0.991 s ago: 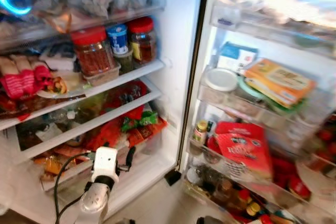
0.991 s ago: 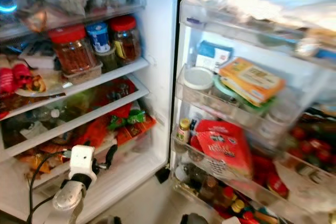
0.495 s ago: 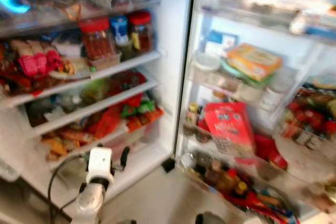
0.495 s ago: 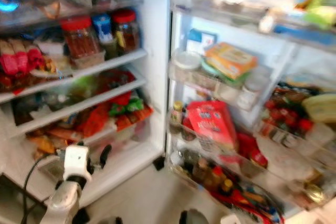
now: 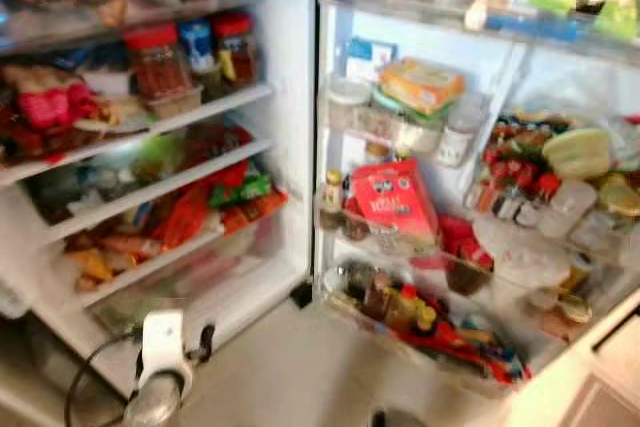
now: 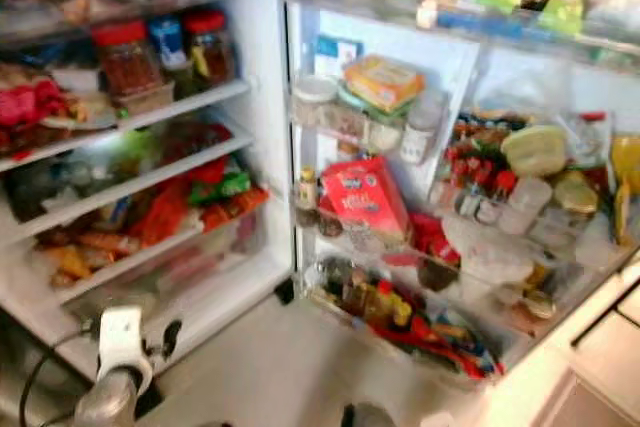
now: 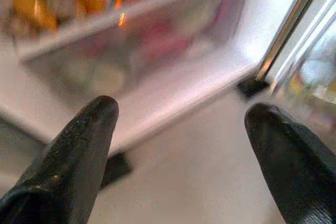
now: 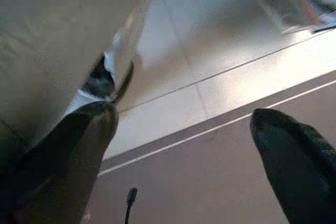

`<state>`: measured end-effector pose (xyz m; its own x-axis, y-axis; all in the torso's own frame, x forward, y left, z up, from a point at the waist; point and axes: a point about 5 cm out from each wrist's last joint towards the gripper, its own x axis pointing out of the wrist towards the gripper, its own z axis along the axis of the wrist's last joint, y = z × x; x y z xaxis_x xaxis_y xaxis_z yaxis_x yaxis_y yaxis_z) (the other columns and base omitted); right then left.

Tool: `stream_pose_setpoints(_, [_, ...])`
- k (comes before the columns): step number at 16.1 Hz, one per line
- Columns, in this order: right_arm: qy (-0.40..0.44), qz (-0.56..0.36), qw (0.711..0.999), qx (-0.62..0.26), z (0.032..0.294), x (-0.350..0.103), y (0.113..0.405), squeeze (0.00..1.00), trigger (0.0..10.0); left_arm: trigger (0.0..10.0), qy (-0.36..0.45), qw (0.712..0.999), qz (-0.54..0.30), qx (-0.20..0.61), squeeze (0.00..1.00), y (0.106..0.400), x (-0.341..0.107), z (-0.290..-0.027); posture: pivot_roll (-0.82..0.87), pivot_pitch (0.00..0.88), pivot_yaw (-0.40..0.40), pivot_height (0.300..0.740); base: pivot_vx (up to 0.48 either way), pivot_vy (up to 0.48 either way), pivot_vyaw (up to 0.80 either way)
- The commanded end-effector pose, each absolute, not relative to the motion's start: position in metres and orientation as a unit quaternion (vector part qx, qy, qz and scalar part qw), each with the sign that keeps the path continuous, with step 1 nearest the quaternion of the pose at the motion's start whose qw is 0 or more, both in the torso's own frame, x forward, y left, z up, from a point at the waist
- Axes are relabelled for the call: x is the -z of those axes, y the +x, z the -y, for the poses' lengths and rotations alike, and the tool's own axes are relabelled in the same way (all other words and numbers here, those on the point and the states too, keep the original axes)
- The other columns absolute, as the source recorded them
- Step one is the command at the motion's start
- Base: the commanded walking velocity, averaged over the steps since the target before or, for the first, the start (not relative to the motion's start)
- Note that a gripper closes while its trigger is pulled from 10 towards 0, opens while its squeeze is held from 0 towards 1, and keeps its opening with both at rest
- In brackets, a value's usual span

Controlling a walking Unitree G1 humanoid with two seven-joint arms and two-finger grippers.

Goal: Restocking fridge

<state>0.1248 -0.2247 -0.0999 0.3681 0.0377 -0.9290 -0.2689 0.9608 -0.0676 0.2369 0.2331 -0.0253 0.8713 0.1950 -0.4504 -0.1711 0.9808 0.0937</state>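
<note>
Pale tiled floor (image 5: 300,372) before open fridge (image 5: 290,97)

You can see your left arm's white boxy wrist block (image 5: 163,341) sitting on a rounded silver forearm segment (image 5: 153,407), with a thin black cable (image 5: 84,389) looping off it. Both grippers' long fingers (image 7: 79,153) look matte black, blunt-tipped and a bit scuffed.
</note>
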Motion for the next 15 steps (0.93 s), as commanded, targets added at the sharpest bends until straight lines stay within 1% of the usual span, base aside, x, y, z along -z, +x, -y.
stream_pose_setpoints(1, [-0.091, -0.541, 0.828, -0.114, 0.211, 0.100, 0.132, 0.00, 10.0, 10.0, 0.039, 0.958, -0.278, -0.066, 0.00, 0.228, 0.037, -0.227, -0.05, 0.000, 0.004, 0.643, 0.000, 0.000, 0.00])
stream_pose_setpoints(2, [-0.089, -0.540, 0.829, -0.113, 0.211, 0.100, 0.132, 0.00, 10.0, 10.0, 0.048, 0.946, -0.318, -0.047, 0.00, 0.217, 0.049, -0.223, -0.05, 0.000, 0.006, 0.643, 0.000, 0.000, 0.00])
stream_pose_setpoints(5, [-0.083, -0.538, 0.832, -0.107, 0.210, 0.100, 0.133, 0.00, 10.0, 10.0, 0.042, 0.919, -0.389, -0.055, 0.00, 0.196, 0.068, -0.220, -0.06, 0.000, 0.005, 0.643, 0.000, 0.000, 0.00])
stream_pose_setpoints(6, [-0.083, -0.534, 0.835, -0.102, 0.211, 0.099, 0.133, 0.00, 10.0, 10.0, 0.040, 0.909, -0.411, -0.052, 0.00, 0.188, 0.074, -0.217, -0.06, 0.000, 0.002, 0.653, 0.000, 0.000, 0.00])
stream_pose_setpoints(7, [-0.083, -0.535, 0.835, -0.100, 0.211, 0.099, 0.133, 0.00, 10.0, 10.0, 0.041, 0.909, -0.412, -0.051, 0.00, 0.187, 0.074, -0.216, -0.06, 0.000, 0.002, 0.658, 0.000, 0.000, 0.00])
stream_pose_setpoints(11, [-0.086, -0.540, 0.831, -0.101, 0.212, 0.100, 0.132, 0.00, 10.0, 10.0, 0.047, 0.900, -0.433, -0.036, 0.00, 0.176, 0.081, -0.211, -0.06, 0.000, 0.000, 0.703, 0.000, 0.000, 0.00])
stream_pose_setpoints(14, [-0.085, -0.541, 0.831, -0.101, 0.212, 0.100, 0.132, 0.00, 10.0, 10.0, 0.043, 0.895, -0.443, -0.044, 0.00, 0.168, 0.084, -0.214, -0.06, 0.000, 0.004, 0.738, 0.000, 0.000, 0.00])
stream_pose_setpoints(15, [-0.085, -0.541, 0.831, -0.101, 0.212, 0.100, 0.132, 0.00, 10.0, 10.0, 0.044, 0.891, -0.450, -0.046, 0.00, 0.162, 0.086, -0.220, -0.06, 0.000, 0.006, 0.740, 0.000, 0.000, 0.00])
